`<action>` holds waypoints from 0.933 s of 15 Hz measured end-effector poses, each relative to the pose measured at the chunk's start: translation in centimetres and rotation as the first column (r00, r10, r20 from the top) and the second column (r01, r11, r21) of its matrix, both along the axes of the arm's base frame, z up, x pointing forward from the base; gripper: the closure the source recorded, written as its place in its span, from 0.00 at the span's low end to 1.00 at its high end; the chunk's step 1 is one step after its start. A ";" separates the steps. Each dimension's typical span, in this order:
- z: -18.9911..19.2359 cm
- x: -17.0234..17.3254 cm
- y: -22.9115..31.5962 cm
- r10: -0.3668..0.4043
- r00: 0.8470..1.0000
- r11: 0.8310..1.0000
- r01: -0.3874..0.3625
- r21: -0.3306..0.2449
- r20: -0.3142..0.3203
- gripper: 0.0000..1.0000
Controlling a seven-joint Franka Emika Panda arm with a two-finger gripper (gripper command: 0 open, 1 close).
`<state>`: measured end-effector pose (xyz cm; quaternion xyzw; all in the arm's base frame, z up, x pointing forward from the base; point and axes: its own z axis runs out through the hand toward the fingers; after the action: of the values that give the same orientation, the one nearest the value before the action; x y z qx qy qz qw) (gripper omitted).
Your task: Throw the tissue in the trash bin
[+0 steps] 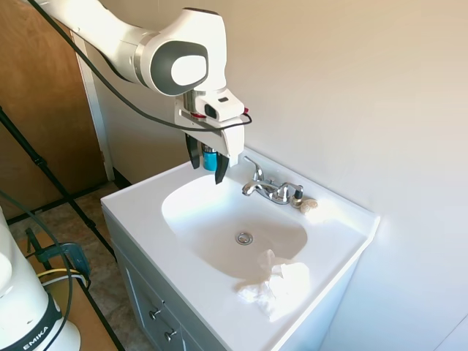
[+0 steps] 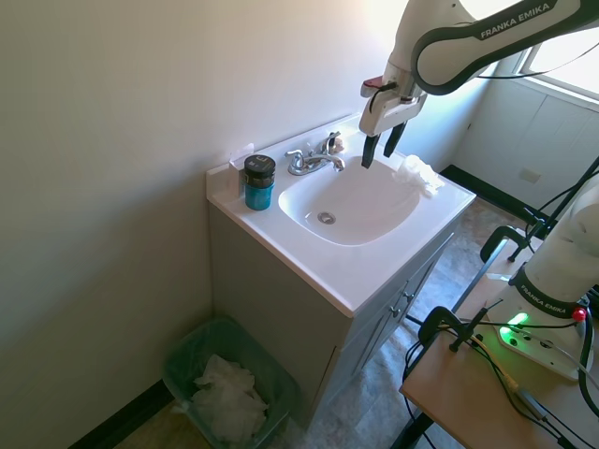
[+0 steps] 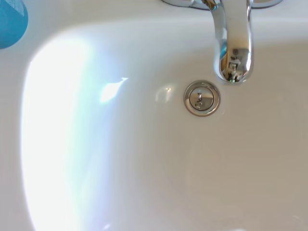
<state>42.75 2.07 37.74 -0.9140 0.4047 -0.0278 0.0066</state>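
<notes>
The tissue (image 1: 280, 287) is a white crumpled wad lying on the sink counter's rim, at the basin's edge; in the second exterior view the tissue (image 2: 419, 174) sits at the counter's right end. My gripper (image 1: 207, 165) hangs open and empty above the basin, well apart from the tissue; from the other side the gripper (image 2: 381, 146) hovers beside the faucet. The trash bin (image 2: 187, 348) stands on the floor left of the cabinet, a green mesh bin with white paper inside.
A chrome faucet (image 1: 268, 189) stands behind the basin, its spout (image 3: 233, 48) over the drain (image 3: 201, 98). A blue jar (image 2: 259, 182) with a dark lid sits at the counter's back corner. A small beige lump (image 1: 308, 205) lies by the faucet.
</notes>
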 end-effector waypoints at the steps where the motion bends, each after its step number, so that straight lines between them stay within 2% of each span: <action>1: -0.1 0.0 0.0 0.000 1.000 1.000 0.000 0.000 -0.004 0.00; 4: 0.1 0.1 -0.5 -0.008 1.000 1.000 0.008 -0.006 -0.002 0.00; 8: 1.1 0.7 -4.8 -0.099 0.995 0.995 0.099 0.001 0.029 0.00; 14: 0.5 3.1 -13.8 -0.266 0.962 0.964 0.266 0.009 0.062 0.00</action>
<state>45.88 -11.69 38.20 -0.8500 0.5234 -0.0572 0.0157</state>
